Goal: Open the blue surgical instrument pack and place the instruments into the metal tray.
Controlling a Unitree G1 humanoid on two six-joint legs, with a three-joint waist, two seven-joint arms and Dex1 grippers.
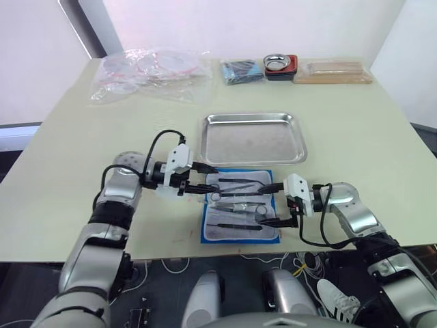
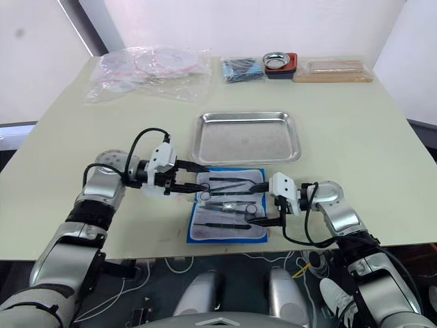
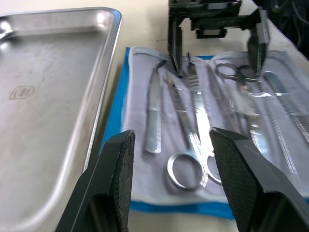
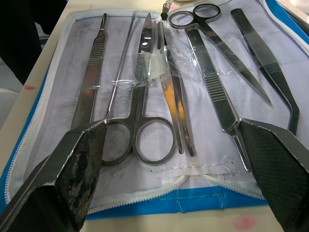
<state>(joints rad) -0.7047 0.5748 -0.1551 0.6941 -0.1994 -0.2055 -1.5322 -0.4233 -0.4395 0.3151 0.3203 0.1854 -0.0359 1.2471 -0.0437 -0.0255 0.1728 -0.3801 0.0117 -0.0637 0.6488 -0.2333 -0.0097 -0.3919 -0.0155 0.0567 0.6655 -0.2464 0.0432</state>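
Already the blue surgical instrument pack [image 1: 240,206] is lying unfolded on the table [image 1: 61,164], just in front of the metal tray [image 1: 252,138], which is sitting bare. Inside, the instruments [image 4: 159,92] are resting side by side on the pale lining. The left gripper [image 1: 199,178] and right gripper [image 1: 273,205] are hovering at opposite ends of the pack, the right's jaws spread wide, the left's partly closed, both holding nothing. Thin, stiff and probably slick steel is calling for a pinch across a shank, near the ring handles.
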